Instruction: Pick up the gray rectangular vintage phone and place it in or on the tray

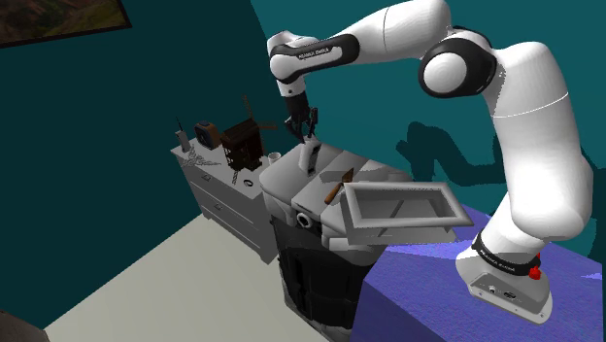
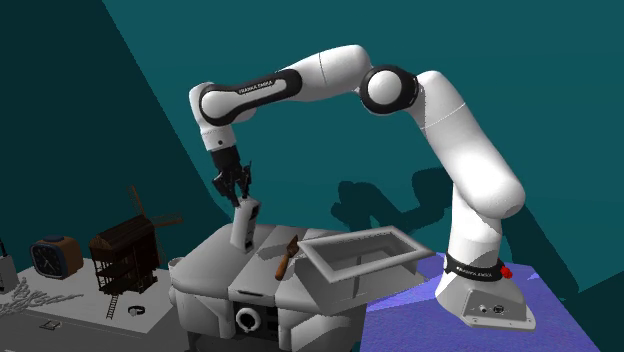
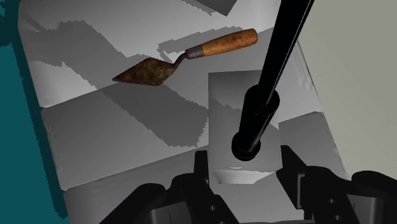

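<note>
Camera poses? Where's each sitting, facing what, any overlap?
Shoulder: behind the stand, looking down at the tray; arm shows.
Second exterior: low before the grey unit's front, facing the wall; arm and stand show.
Wrist: on the end effector, looking along it at the clasped phone; fingers show.
Shared: all three show phone and trowel.

— Do we find any writing here?
— We do. On the dark band [image 2: 255, 88] of the arm [image 2: 330, 68], at its forearm, we see white lettering. We take it for "FRANKA EMIKA", though it is small.
— And nearer the stand?
— The black ring [image 2: 470, 268] at the arm's foot bears a like white line, too small for us to read.
— The clock [image 2: 55, 257] at far left?
— We cannot make out any numbers on its face.
</note>
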### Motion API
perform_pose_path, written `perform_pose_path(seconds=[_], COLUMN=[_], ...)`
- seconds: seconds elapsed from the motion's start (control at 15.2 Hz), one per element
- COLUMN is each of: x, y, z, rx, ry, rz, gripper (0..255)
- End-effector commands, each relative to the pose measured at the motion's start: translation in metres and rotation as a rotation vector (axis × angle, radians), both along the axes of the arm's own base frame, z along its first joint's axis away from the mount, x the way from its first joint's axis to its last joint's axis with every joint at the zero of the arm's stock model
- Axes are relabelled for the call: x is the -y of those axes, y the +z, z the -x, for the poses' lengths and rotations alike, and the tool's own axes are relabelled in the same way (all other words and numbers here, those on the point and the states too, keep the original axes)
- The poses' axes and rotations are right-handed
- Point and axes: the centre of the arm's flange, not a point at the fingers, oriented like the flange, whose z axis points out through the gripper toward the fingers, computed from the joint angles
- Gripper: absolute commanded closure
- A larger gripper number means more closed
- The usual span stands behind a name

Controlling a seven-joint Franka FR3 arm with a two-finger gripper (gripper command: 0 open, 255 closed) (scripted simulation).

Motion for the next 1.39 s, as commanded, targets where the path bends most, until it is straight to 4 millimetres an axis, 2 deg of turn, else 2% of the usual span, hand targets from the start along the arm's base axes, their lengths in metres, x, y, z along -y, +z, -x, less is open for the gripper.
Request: perform_pose_path(seconds=[0.0,1.32], x=[0.000,0.000], y=[0.011,0.116], z=[0.000,0.000], rx=[0.000,0.000], ry=[0.000,0.000], rz=[0.000,0.000], gripper=[255,255])
